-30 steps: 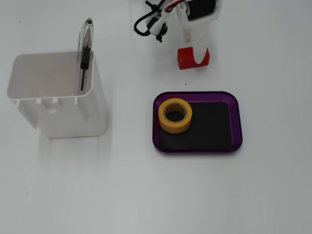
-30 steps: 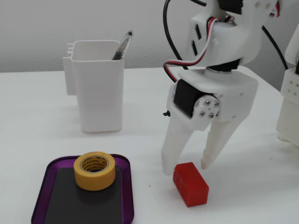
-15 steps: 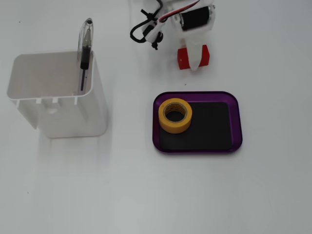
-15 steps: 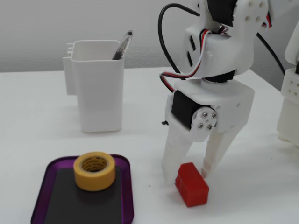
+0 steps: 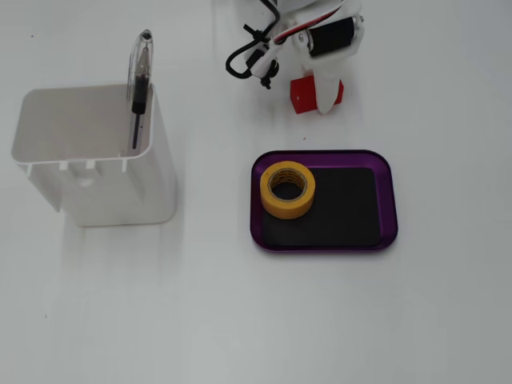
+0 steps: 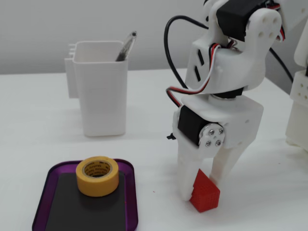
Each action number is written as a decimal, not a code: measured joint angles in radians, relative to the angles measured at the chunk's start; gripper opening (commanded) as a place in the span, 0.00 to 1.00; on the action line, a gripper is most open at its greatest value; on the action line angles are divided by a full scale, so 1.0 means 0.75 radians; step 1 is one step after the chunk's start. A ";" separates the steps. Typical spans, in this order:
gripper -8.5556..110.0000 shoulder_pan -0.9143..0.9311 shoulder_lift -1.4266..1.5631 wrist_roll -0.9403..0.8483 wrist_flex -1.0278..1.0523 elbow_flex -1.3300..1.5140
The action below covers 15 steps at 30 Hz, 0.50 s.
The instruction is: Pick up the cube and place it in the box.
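The red cube [image 5: 302, 94] lies on the white table just beyond the box's far edge. In a fixed view it [image 6: 206, 195] stands tilted, one corner up, between the gripper's two white fingers. My gripper [image 6: 202, 188] points down at a slant and is shut on the cube at table level; in a fixed view from above, the gripper [image 5: 320, 100] partly covers the cube. The box [image 5: 394, 208] is a shallow purple-rimmed tray with a black inside, and it also shows at the lower left [image 6: 42, 197].
A yellow tape roll [image 5: 284, 210] lies in the box's left part and also shows in a fixed view [image 6: 98, 184]. A tall white container [image 5: 120, 192] with a pen [image 5: 140, 80] stands to the left. Another white structure [image 6: 298, 110] stands at the right edge.
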 measured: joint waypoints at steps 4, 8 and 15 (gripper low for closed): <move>0.07 0.000 -0.008 -0.012 0.000 -0.002; 0.07 0.000 0.025 -0.020 0.039 -0.031; 0.07 0.020 0.182 -0.020 0.065 -0.319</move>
